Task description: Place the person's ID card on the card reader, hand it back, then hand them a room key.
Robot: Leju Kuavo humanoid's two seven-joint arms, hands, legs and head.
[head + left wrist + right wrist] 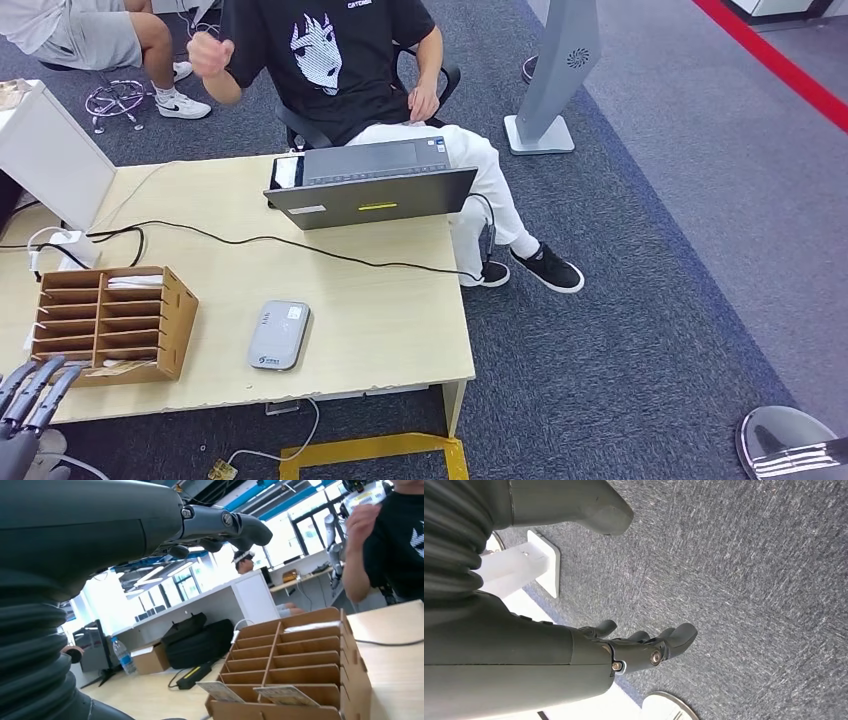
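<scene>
A grey card reader (279, 335) lies flat near the table's front edge. Left of it stands a wooden slotted organizer (110, 325) with cards in its lowest slot (285, 694). My left hand (30, 398) hovers at the table's front left corner, just short of the organizer, with its fingers (220, 526) stretched out and holding nothing. My right hand (644, 645) hangs over the carpet, fingers apart and empty. A person in a black T-shirt (330, 50) sits behind the table with one hand raised (210, 52), holding nothing.
An open grey laptop (375, 185) stands at the table's far edge, and a black cable (300, 245) runs across the tabletop. A white panel (50, 155) stands at the far left. A grey pedestal (550, 80) stands on the carpet to the right; yellow tape (370, 452) marks the floor.
</scene>
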